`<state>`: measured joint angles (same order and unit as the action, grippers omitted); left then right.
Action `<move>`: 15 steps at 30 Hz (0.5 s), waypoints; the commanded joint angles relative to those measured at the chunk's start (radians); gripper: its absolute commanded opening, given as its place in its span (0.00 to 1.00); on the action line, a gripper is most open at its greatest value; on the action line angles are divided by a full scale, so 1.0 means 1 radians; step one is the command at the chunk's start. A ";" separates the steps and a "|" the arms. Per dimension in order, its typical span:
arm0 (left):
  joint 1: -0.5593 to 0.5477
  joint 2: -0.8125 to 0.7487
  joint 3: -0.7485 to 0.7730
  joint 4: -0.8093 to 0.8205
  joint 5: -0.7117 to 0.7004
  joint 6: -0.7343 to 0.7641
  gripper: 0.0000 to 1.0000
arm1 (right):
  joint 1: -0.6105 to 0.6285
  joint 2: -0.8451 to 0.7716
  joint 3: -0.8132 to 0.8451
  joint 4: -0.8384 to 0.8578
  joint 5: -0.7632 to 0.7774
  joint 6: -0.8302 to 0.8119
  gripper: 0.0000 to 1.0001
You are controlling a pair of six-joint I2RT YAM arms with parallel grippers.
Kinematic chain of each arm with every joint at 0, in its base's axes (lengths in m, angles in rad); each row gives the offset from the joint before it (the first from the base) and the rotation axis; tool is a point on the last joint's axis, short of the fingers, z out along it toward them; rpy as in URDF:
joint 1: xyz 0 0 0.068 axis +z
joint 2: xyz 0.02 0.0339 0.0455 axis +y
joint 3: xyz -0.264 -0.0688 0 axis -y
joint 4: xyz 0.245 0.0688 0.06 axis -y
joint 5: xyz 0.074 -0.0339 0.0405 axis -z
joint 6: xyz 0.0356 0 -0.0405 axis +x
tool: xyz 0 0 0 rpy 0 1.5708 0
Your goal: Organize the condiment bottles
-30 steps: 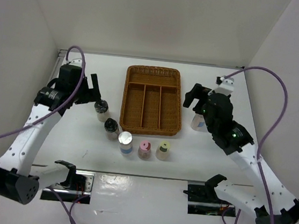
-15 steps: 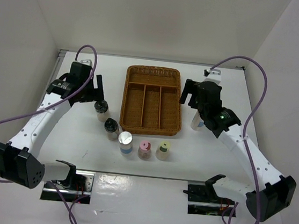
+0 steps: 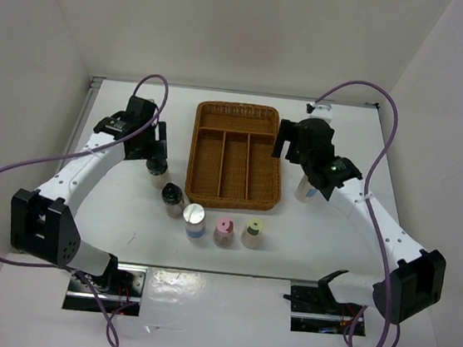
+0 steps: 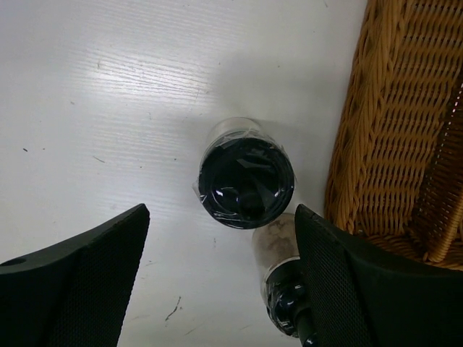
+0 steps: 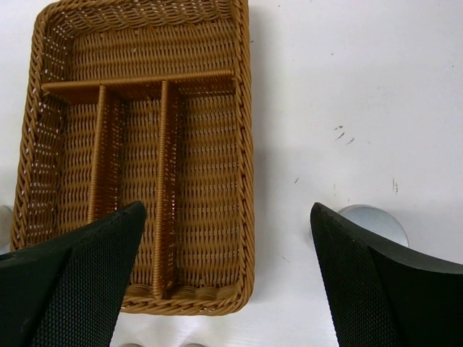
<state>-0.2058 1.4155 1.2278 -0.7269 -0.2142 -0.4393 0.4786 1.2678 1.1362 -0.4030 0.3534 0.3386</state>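
Advanced since a second earlier, the left gripper [image 4: 221,211] straddled a black-capped bottle [image 4: 246,178] just beside the wicker tray [image 4: 383,108], fingers apart and clear of it, while the right gripper [image 5: 226,208] hung spread and empty near a silver-capped bottle [image 5: 374,220]; no bottle stood in the tray yet.

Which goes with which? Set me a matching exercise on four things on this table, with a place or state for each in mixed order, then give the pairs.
Things:
1. pink-capped bottle
2. wicker tray
3. far black-capped bottle
4. lone silver-capped bottle

Places or states:
A. alone on the tray's right side
B. every compartment empty
C. under the open left end effector
D. beside the yellow-green-capped bottle

Pairs: 1-D, 2-B, 3-C, 4-A.
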 commanded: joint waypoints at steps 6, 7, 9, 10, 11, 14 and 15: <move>-0.010 0.045 0.026 0.043 -0.025 0.028 0.81 | -0.011 0.050 0.046 0.061 -0.031 0.002 0.99; -0.020 0.054 0.025 0.043 -0.025 0.028 0.81 | -0.011 0.060 0.056 0.061 -0.031 0.002 0.99; -0.020 0.054 0.025 0.043 -0.034 0.028 0.77 | -0.011 0.071 0.056 0.061 -0.031 0.002 0.99; -0.020 0.054 0.025 0.043 -0.046 0.028 0.76 | -0.011 0.071 0.056 0.061 -0.031 0.011 0.99; -0.020 0.054 0.025 0.043 -0.047 0.028 0.75 | -0.011 0.082 0.065 0.070 -0.031 0.011 0.99; -0.020 0.063 0.016 0.043 -0.047 0.028 0.71 | -0.011 0.093 0.065 0.079 -0.041 0.011 0.99; -0.020 0.063 0.016 0.043 -0.047 0.028 0.70 | -0.011 0.093 0.065 0.079 -0.041 0.011 0.99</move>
<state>-0.2222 1.4723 1.2289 -0.7044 -0.2398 -0.4206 0.4732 1.3537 1.1454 -0.3889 0.3183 0.3466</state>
